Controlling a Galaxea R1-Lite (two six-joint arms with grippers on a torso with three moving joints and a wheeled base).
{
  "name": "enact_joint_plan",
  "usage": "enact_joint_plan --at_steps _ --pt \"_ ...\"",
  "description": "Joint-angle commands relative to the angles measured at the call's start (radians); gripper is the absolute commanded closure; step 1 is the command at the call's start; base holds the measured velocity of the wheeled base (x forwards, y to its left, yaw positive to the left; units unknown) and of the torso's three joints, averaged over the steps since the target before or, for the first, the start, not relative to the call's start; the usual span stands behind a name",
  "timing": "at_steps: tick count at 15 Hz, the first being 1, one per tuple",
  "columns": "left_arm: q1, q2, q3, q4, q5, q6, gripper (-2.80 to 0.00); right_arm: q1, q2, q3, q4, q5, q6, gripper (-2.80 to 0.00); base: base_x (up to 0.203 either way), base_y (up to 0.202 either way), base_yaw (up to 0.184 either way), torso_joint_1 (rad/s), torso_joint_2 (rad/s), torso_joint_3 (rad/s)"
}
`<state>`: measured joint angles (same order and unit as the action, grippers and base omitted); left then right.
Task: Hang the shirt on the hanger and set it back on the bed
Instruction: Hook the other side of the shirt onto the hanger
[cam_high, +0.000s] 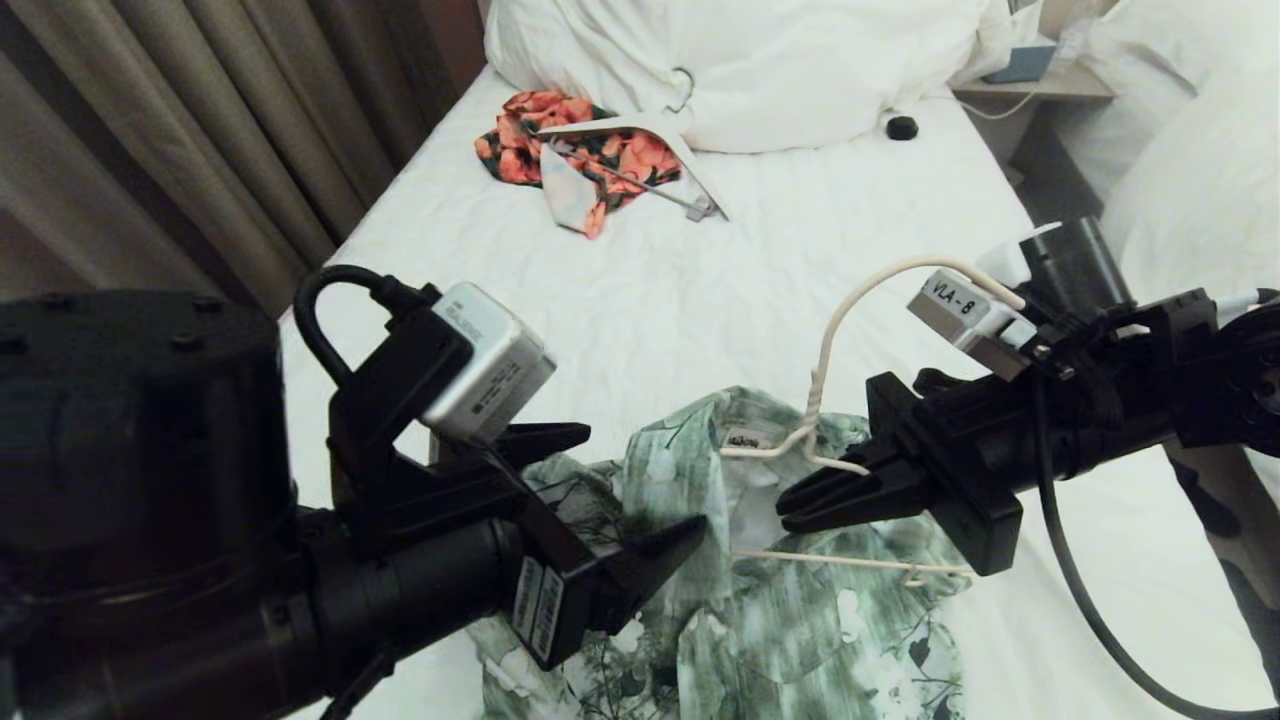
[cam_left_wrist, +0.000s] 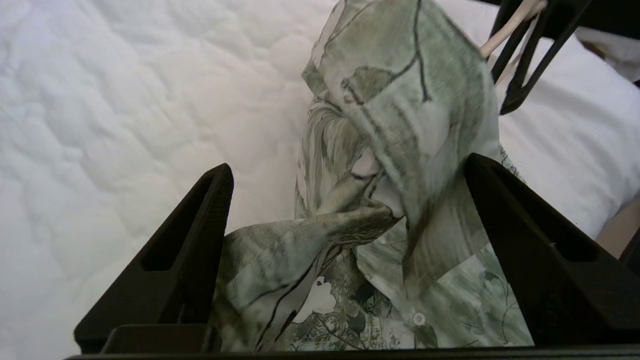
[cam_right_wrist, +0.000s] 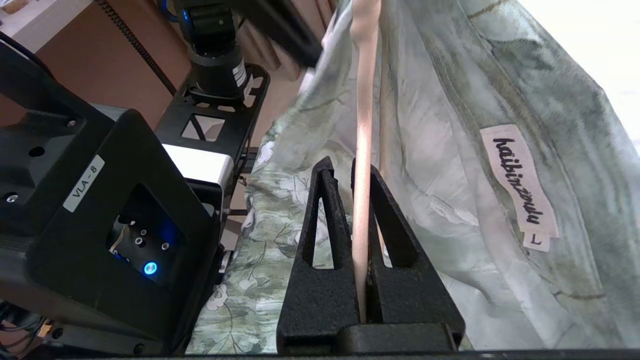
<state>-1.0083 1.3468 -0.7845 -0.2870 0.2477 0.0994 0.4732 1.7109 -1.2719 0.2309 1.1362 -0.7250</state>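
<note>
Shirt (cam_high: 760, 600), green and white with dark branch lines, spread at six o'clock of the head view on the white sheet of the bed (cam_high: 640, 300), collar and neck label toward twelve. Threaded by the hanger (cam_high: 830, 400), cream wire, hook arching toward one o'clock, lower bar across the open front. In the right wrist view the shirt's (cam_right_wrist: 450, 150) label reads "haibinzoulu L".

Right gripper (cam_high: 815, 500), reaching in from three o'clock, clenched on the hanger wire at the shoulder just below the neck twist; the wire (cam_right_wrist: 362, 150) pinched between both black fingers.

Left gripper (cam_high: 640, 490), entering from eight o'clock, released, fingers spread wide over the shirt's left sleeve. In the left wrist view, cloth (cam_left_wrist: 390, 150) bunched and raised between the two spread fingers (cam_left_wrist: 200, 240), not visibly pinched.

Toward twelve o'clock: orange-red floral garment (cam_high: 540, 140) under a wide white hanger (cam_high: 690, 160), beside a white pillow (cam_high: 760, 60); small black object (cam_high: 901, 127) at one o'clock. Curtain (cam_high: 200, 120) at ten o'clock.
</note>
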Motion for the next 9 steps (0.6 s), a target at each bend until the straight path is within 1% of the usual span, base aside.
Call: enact_joint_plan --at_steps 1,2,3,5,9 --pt "0.0 0.025 -0.001 -0.001 0.001 0.004 -2.8 -0.001 -0.005 0.0 0.002 0.007 -0.005 0.0 0.0 0.0 0.0 0.0 0.0 0.0" --pt "0.002 0.033 -0.002 -0.001 -0.001 0.015 -1.28 -0.001 -0.008 0.004 0.002 0.007 -0.004 0.0 0.0 0.0 0.0 0.0 0.0 0.0" --pt "0.004 0.035 -0.003 -0.001 -0.007 0.026 0.0 0.0 -0.011 0.009 0.002 0.007 -0.005 0.0 0.0 0.0 0.0 0.0 0.0 0.0" --pt "0.004 0.04 -0.015 -0.001 -0.025 0.027 0.0 -0.001 -0.011 0.009 0.002 0.007 -0.005 0.0 0.0 0.0 0.0 0.0 0.0 0.0" --pt "0.0 0.052 -0.019 -0.001 -0.033 0.026 0.0 -0.002 -0.014 0.009 0.001 0.006 -0.004 0.0 0.0 0.0 0.0 0.0 0.0 0.0"
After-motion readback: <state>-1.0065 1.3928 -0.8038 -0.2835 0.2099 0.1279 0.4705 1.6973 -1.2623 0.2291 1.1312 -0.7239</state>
